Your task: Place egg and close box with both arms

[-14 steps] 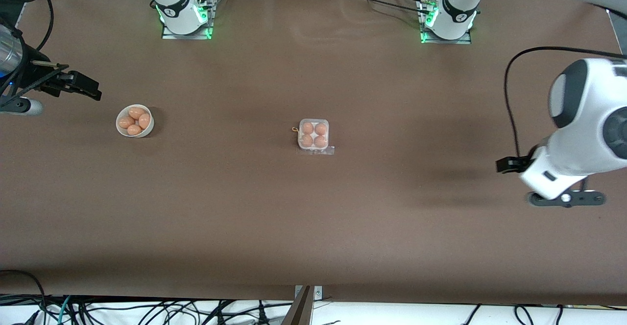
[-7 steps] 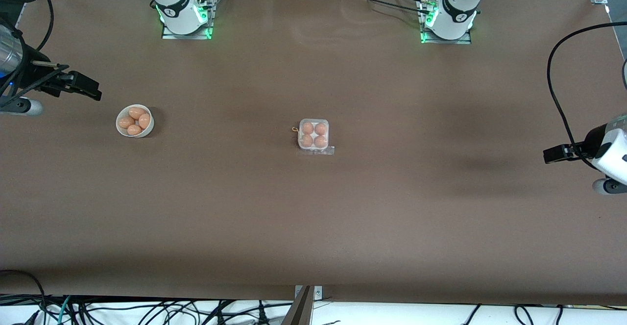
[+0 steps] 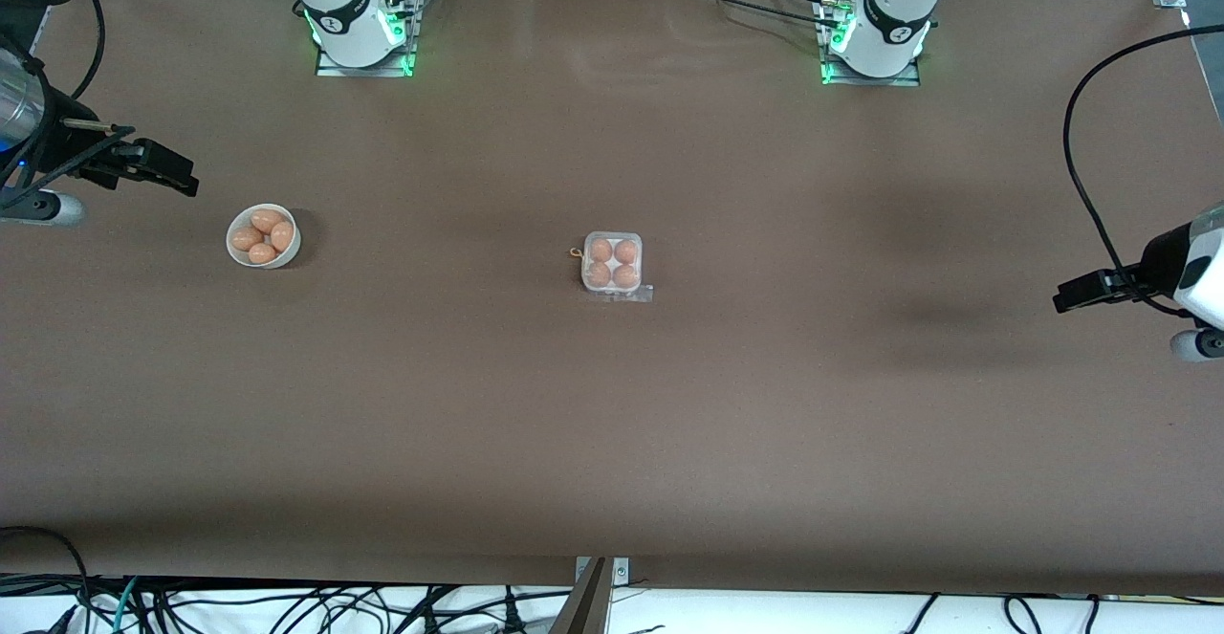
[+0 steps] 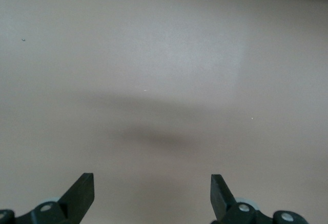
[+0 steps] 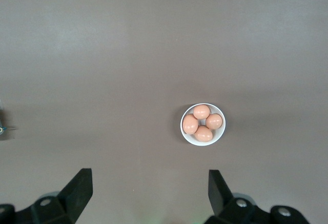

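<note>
Your box sits mid-surface, clear lid down over four orange-brown eggs, well apart from both pincers. Left pincer and right pincer are spread wide, empty. Right pincer hangs near the bowl.

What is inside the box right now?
Four eggs, one per cell, fill the box under its clear lid. The cell floors beneath them are covered and cannot be seen.
</note>
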`<state>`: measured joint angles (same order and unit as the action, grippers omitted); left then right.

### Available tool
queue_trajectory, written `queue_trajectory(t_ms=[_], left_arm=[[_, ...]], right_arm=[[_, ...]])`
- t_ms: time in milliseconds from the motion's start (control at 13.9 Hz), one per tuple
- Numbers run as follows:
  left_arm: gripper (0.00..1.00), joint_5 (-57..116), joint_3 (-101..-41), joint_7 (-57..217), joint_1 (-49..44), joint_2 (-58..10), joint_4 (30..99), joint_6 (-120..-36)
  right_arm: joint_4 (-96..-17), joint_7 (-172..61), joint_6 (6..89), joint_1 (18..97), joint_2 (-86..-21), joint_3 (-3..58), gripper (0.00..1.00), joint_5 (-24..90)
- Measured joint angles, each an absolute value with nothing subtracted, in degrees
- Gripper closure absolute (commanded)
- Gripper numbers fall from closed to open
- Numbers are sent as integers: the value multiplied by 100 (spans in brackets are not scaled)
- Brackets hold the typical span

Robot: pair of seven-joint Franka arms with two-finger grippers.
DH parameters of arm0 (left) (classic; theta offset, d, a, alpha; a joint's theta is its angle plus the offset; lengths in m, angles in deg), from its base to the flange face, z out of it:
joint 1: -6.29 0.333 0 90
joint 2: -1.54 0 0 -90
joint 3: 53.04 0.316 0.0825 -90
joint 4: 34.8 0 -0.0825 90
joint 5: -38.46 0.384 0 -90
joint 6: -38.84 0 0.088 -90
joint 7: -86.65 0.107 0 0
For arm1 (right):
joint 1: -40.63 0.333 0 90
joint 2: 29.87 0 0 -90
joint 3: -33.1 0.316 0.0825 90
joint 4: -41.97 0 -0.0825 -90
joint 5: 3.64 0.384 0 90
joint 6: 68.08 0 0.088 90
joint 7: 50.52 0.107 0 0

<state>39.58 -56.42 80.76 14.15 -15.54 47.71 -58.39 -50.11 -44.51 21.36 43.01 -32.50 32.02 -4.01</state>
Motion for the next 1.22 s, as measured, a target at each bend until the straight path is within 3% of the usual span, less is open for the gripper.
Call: queue_trajectory(t_ms=[1223], left_arm=[[0,3957,-4994,8075,525,-1285,5209,-5883]], right_arm=[[-5011,-4451,2136,4300,-3251,3202,0,-401]])
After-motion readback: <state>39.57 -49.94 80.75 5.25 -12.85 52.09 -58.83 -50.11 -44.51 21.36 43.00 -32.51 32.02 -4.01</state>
